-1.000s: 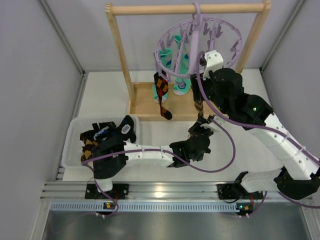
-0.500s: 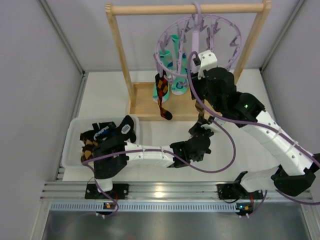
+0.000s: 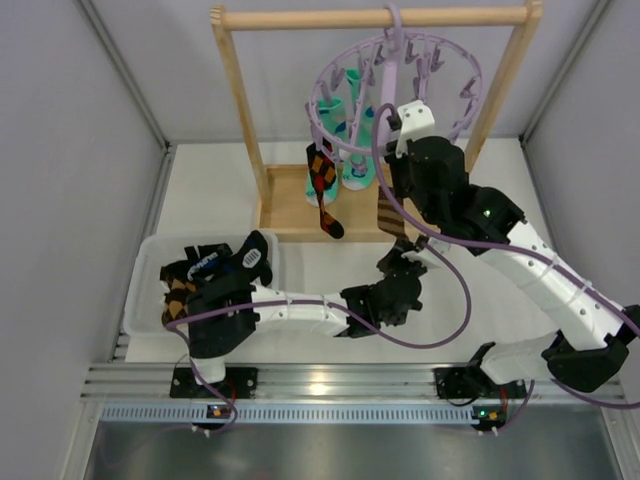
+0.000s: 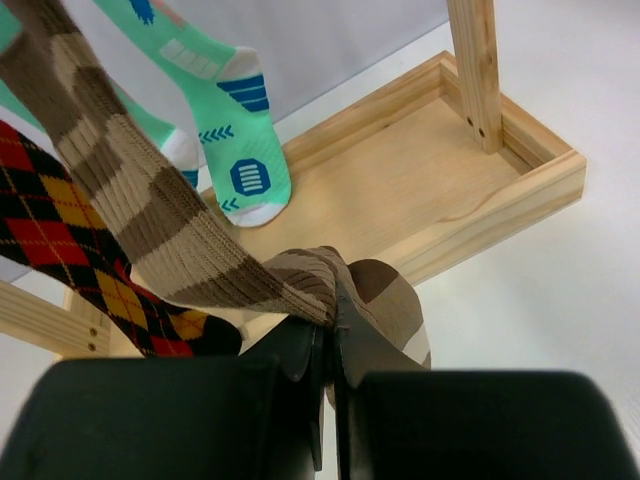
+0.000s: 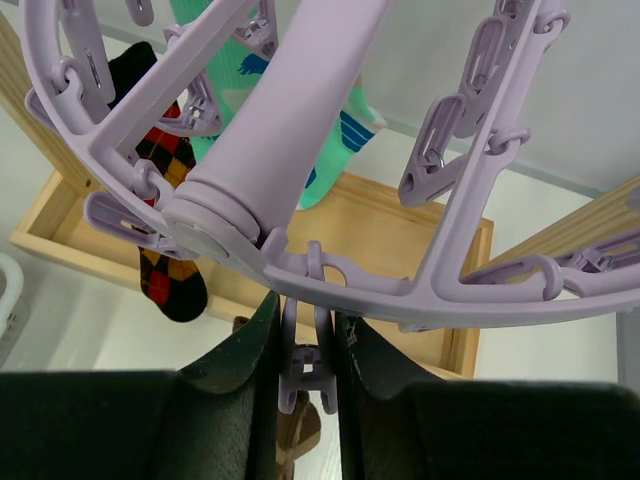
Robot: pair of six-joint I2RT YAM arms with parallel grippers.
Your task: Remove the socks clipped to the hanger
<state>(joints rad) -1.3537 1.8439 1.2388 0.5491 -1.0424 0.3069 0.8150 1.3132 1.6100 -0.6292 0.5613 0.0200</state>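
The round lavender hanger (image 3: pixel 440 60) hangs from the wooden rack's top bar. Two mint-green socks (image 3: pixel 355 135) and a red-dark argyle sock (image 3: pixel 321 185) hang clipped to it. A brown-and-tan striped sock (image 3: pixel 389 212) has come off the front ring. My left gripper (image 3: pixel 400 268) is shut on that sock's toe end (image 4: pixel 380 300), slack and bent in the left wrist view. My right gripper (image 5: pixel 305 345) is shut on the lavender clip peg (image 5: pixel 304 365) that held the striped sock, just under the hanger's rim (image 5: pixel 420 295).
The wooden rack (image 3: pixel 238 110) has a shallow base tray (image 3: pixel 288 208), also seen in the left wrist view (image 4: pixel 420 170). A white bin (image 3: pixel 143 290) at the left holds several socks (image 3: pixel 215 262). Grey walls close both sides.
My right gripper has shifted slightly up and left with the clip peg, and the hanger has swung and tilted with it. The striped sock has turned a little. The left gripper holds its place.
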